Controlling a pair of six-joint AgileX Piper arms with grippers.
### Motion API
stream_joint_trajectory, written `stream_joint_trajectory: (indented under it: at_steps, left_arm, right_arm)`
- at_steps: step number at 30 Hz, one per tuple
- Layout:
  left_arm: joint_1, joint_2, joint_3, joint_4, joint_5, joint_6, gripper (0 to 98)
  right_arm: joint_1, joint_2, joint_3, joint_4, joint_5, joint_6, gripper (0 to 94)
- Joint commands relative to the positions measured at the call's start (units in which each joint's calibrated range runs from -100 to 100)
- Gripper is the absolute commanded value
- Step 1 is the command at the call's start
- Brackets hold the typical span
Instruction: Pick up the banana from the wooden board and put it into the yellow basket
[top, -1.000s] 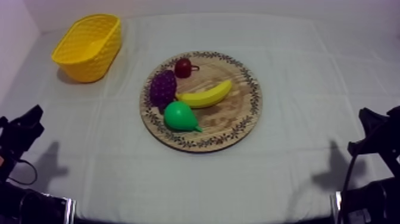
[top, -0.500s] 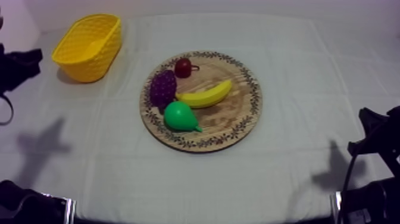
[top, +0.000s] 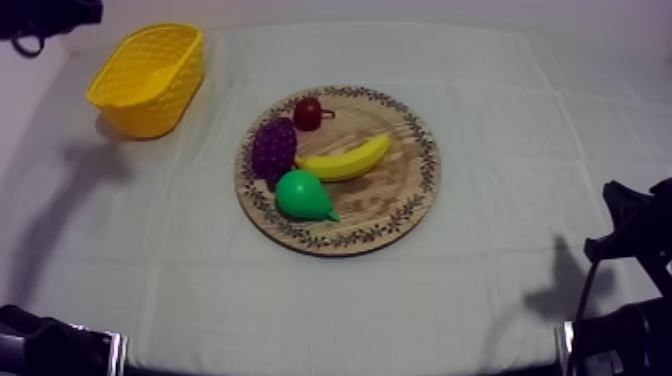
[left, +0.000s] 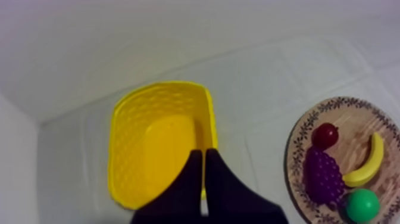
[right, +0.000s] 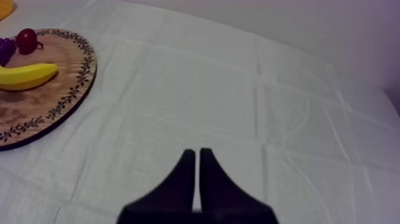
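Nearest, right gripper (right: 197, 152): both black fingers pressed together in a narrow wedge, gripping nothing, low over the grey-white cloth (top: 500, 290) at the table's right side. Mid-table, round wooden board with patterned rim (top: 400, 195). On it, front to back: green pear (top: 300, 195); curved yellow banana (top: 345, 160) lying flat, just beside the pear; purple bunch of grapes (top: 273, 148); small red fruit (top: 308, 113). Far left corner, woven yellow basket (top: 150, 108), well apart from the board. left gripper (left: 203, 154): fingers together, narrow, gripping nothing, above the basket's rim.
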Motion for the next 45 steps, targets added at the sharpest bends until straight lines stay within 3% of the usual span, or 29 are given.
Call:
stream_joint_trajectory:
  at_steps: [1, 4, 10, 15, 21, 31, 38, 45]
  left_arm:
    - [0.35, 8.2, -9.34, 0.2, 2.49, -2.79, 0.1]
    - [1.09, 12.14, -12.73, 0.79, 4.5, -4.73, 0.1]
    - [2.93, 16.51, -16.14, 4.02, 9.0, -11.29, 0.1]
    - [6.44, 20.25, -17.4, 4.37, 11.66, -13.87, 0.1]
    - [12.23, 26.12, -17.7, 3.3, 11.91, -15.23, 0.1]
    - [19.65, 30.92, -24.58, -1.02, 17.49, -11.96, 0.2]
    - [20.72, 34.19, -24.59, -1.94, 18.9, -10.83, 0.2]
    - [21.43, 35.07, -18.26, -2.03, 16.72, -11.89, 0.2]
  right_arm:
    - [-0.01, 0.02, -0.03, -0.02, 0.0, -0.02, 0.4]
    - [-0.01, 0.02, -0.03, -0.02, 0.0, -0.02, 0.4]
    - [-0.01, 0.02, -0.03, -0.02, 0.0, -0.04, 0.4]
    - [-0.01, 0.02, -0.03, -0.02, 0.0, -0.02, 0.4]
    - [-0.01, 0.02, -0.03, -0.02, 0.0, -0.02, 0.4]
    - [-0.05, 0.02, -0.03, -0.02, 0.0, -0.04, 0.4]
    - [-0.08, 0.02, -0.03, -0.02, 0.0, -0.03, 0.4]
    - [-0.08, 0.02, -0.03, -0.02, 0.0, -0.02, 0.4]
